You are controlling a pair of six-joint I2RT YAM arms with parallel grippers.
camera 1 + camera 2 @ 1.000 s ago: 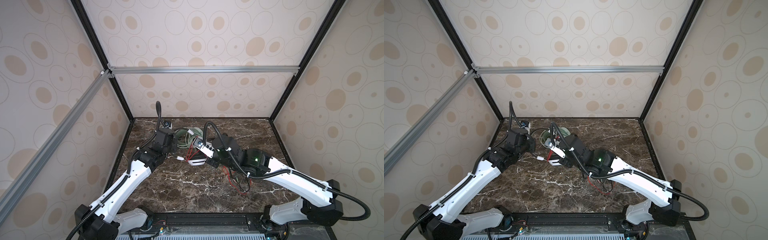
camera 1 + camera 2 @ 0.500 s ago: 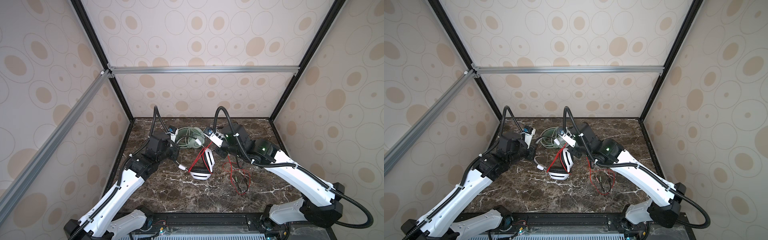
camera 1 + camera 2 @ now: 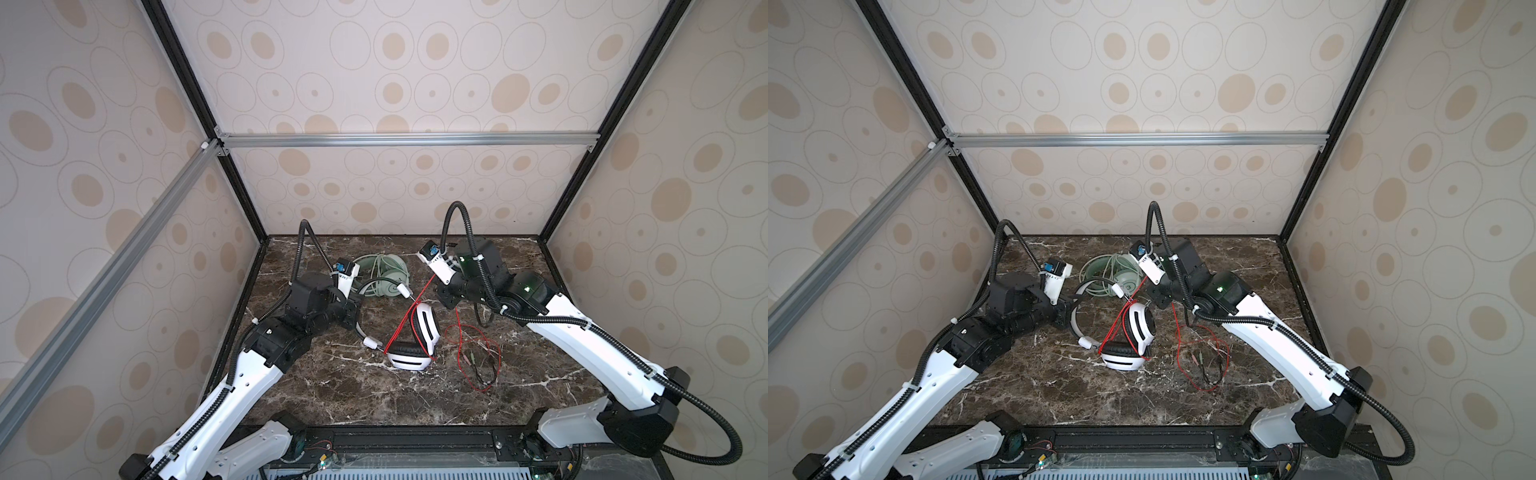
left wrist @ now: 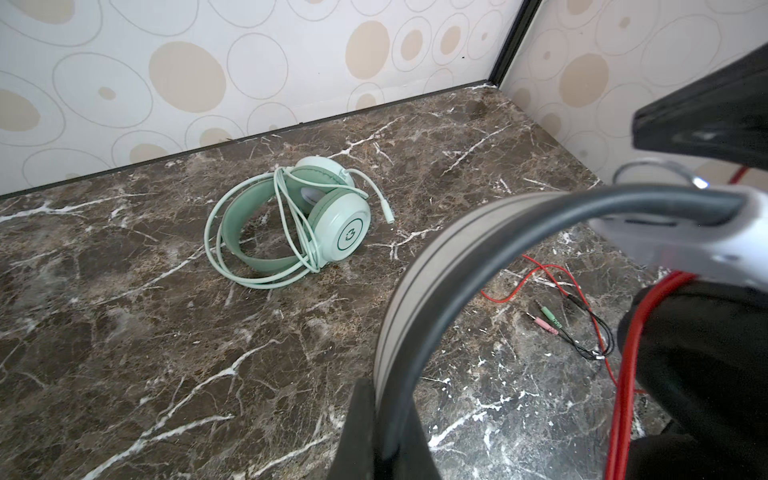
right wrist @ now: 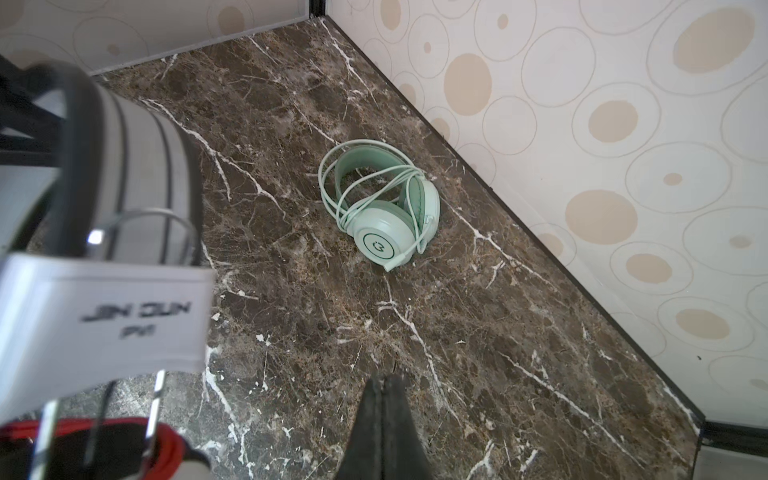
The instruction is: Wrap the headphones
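Two headphones [image 3: 390, 286] [image 3: 426, 330], two arms [image 3: 249, 382] [image 3: 582, 345]

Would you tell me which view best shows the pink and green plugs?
The left wrist view: the plugs lie close, sharp and unobstructed. Both top views show them as tiny specks; the right wrist view misses them.

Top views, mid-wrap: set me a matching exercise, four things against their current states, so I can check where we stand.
Things:
1. mint-green headphones
2. white-and-black headphones
3. red cable
4. right gripper

States:
A. headband clamped in the left gripper
B. shut, with a taut red strand running to it
C. lying free, own cable wound round it
D. mostly loose loops on the table

Pairs: 1-C, 2-A, 3-D, 4-B
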